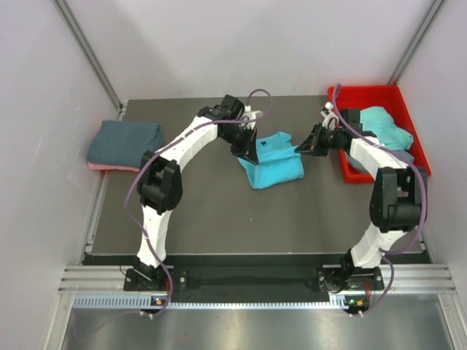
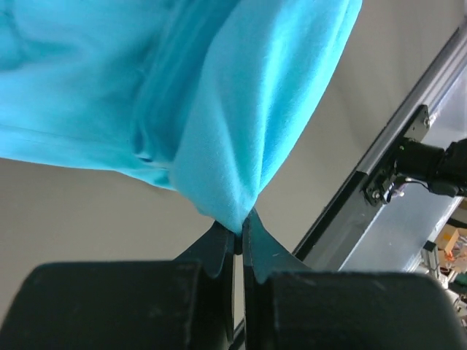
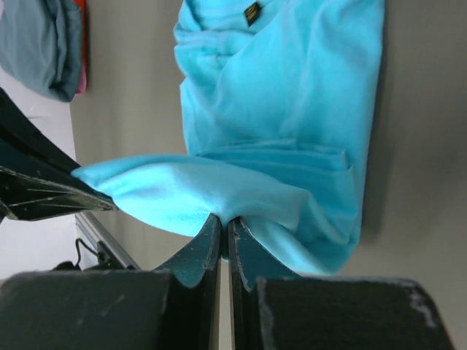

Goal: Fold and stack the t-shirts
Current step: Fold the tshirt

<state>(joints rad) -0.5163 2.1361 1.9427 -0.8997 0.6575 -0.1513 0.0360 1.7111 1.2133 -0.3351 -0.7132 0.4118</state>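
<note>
Black fingers of the left gripper [image 2: 239,232] fill the bottom of the left wrist view, pressed together on a pinched corner of the turquoise t-shirt [image 2: 255,109], whose cloth fans out upward from the tips. The right gripper [image 3: 222,222] is closed in the same way on another fold of this t-shirt [image 3: 292,109], with a rounded flap of cloth bulging to the left of its tips and the rest of the shirt lying flat on the table beyond. A small dark label [image 3: 253,11] shows at the shirt's far end in that view.

From above, the turquoise t-shirt [image 1: 273,164] lies on the dark table [image 1: 204,211] just to the left of the red plastic bin [image 1: 379,98], partly folded into a rough rectangle. The right gripper [image 1: 299,148] grips the shirt's edge on the side nearest the bin, and the left gripper [image 1: 248,149] grips the edge on the side away from the bin, so the cloth is held between the two.

Inside the bin a teal t-shirt [image 1: 383,127] lies crumpled, with the right arm reaching across the bin's near left corner.

Far to the left of the bin, at the opposite edge of the table, a folded slate blue-grey t-shirt [image 1: 124,142] sits on top of a folded pink t-shirt [image 1: 109,167], of which only a thin edge shows beneath it.
</note>
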